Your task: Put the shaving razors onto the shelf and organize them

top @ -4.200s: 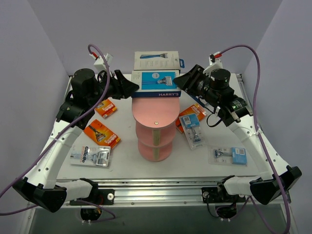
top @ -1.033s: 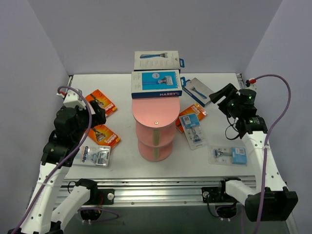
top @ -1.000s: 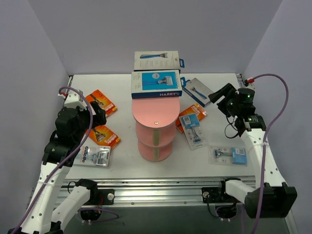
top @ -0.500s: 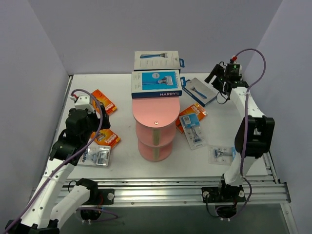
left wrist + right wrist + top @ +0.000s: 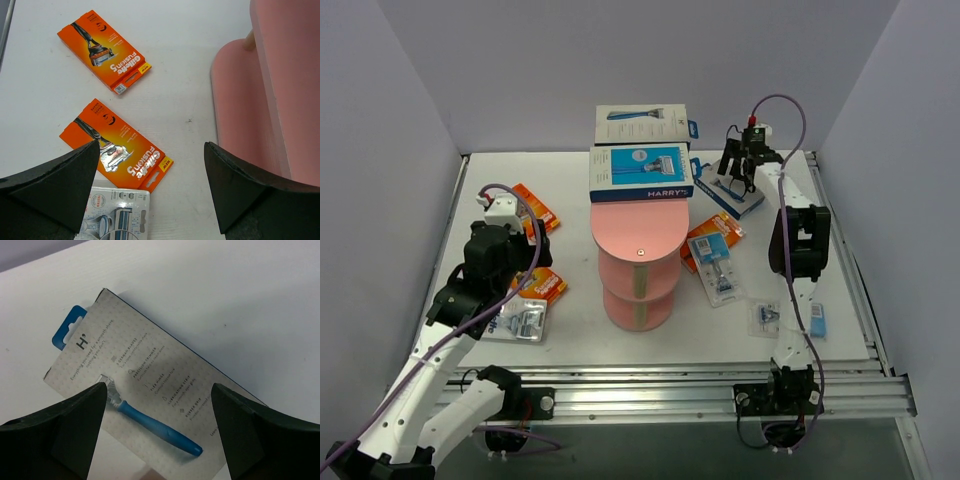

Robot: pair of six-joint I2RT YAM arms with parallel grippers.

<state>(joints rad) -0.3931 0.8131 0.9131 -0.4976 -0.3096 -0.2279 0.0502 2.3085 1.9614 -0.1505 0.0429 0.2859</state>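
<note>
shelf (image 5: 638, 232): Harry's box (image 5: 641, 172) is laid on top tier, far end | left gripper (image 5: 150, 152): spread, held over orange card (image 5: 117, 145) left of shelf | right gripper (image 5: 159, 390): spread, held over white box (image 5: 165, 377) right-rear of shelf

Inspector A: Which markings were legible?

Inspector B: The blue box (image 5: 640, 170) bore "HARRY'S" along its front edge. The far orange card (image 5: 105, 57) and the near orange card (image 5: 117, 152) each read "Gillette Fusion5". The white box (image 5: 150, 400) showed "H'"; finer print was partly readable.

A razor box (image 5: 145, 375) (blue hang tab, blue-handled razor pictured) lies flat on the table (image 5: 240, 300), beneath the gripper's (image 5: 157, 387) wide-spread fingers.
</note>
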